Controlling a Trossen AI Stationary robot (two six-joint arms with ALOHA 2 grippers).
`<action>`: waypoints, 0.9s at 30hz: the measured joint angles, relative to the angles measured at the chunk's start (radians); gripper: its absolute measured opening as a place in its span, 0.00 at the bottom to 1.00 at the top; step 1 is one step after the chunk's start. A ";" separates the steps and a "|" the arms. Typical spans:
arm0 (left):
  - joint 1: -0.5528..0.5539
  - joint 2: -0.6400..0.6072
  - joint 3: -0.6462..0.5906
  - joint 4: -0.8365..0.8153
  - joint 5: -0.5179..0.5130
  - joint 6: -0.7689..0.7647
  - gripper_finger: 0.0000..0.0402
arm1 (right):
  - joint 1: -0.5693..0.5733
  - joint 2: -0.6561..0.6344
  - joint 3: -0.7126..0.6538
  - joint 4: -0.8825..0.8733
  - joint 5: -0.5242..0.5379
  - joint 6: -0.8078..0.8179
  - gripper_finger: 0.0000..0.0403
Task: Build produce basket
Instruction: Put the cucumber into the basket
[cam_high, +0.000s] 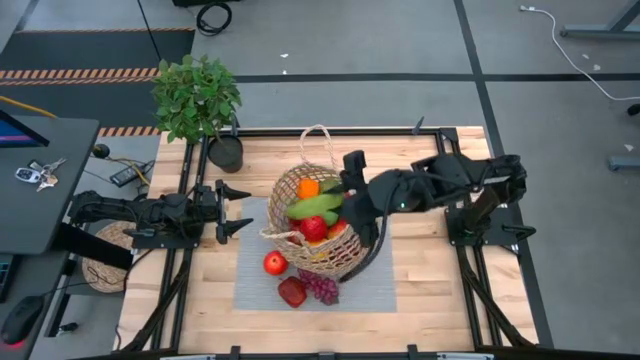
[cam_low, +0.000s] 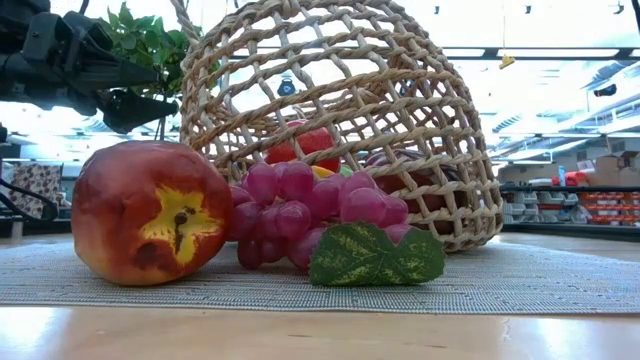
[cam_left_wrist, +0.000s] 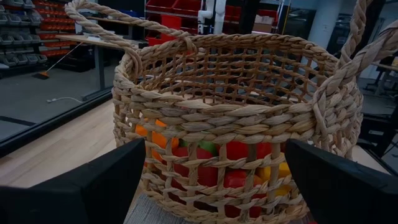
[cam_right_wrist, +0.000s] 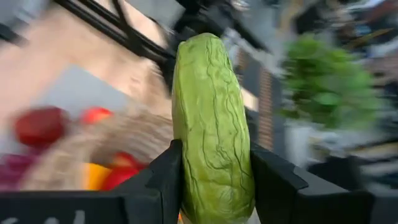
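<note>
Right gripper: The right gripper (cam_right_wrist: 212, 186) is clenched around the lower end of a green cucumber (cam_right_wrist: 211, 118), one dark finger pressing each side.
Cucumber axis: In the right wrist view the cucumber's long axis runs straight out from between the fingers. From above, the cucumber (cam_high: 316, 207) lies level across the mouth of the basket.
Basket: The tan wicker basket (cam_high: 290, 185) stands mid-table on a grey mat (cam_high: 375, 290), directly under the held cucumber, with its thin handle looping up on the far side. Orange, red and yellow produce already lie inside.
Key relation: The opening lies straight below the cucumber, so the likely next move is downward and a release.
Left gripper: The left gripper (cam_high: 238, 212) waits beside the basket with its fingers spread wide, holding nothing.
Loose produce: A red apple (cam_high: 275, 263), a dark red fruit (cam_high: 292, 291) and purple grapes (cam_high: 322, 289) lie on the mat just in front of the basket.
</note>
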 joint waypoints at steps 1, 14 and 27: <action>0.000 0.000 0.000 0.000 0.000 0.000 0.98 | -0.012 -0.002 0.000 -0.003 -0.055 0.022 0.40; 0.000 0.000 0.000 0.000 0.000 0.000 0.98 | -0.157 -0.006 0.000 -0.054 -0.173 0.643 0.40; 0.000 0.000 0.000 0.000 0.000 0.000 0.98 | -0.233 -0.006 0.000 -0.181 -0.233 1.049 0.40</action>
